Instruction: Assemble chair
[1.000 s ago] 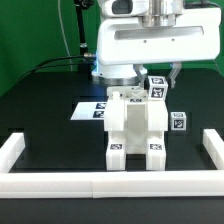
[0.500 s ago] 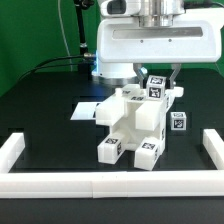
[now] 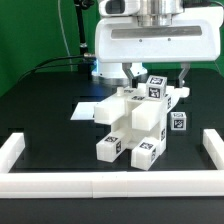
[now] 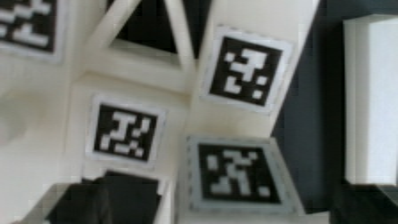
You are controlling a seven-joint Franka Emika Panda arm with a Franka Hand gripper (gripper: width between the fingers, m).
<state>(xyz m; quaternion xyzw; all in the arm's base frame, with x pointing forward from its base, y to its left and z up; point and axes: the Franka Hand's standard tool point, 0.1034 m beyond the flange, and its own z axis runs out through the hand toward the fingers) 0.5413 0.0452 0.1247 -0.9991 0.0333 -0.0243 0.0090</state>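
Jaws are springing apart after a narrower pinch, and the chair (image 3: 135,120) is sitting more twisted than a second ago. The gripper (image 3: 160,75) is hanging wide open, straddling the chair's tagged top, which is sitting between and just below the jaws.

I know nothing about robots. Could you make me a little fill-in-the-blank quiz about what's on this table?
The white chair stands on a ___ table.
Its square tags are black and ___.
A small tagged cube sits at the chair's side, toward the exterior view's ___.
The jaws above the chair are ___.
Missing words: black, white, right, open.
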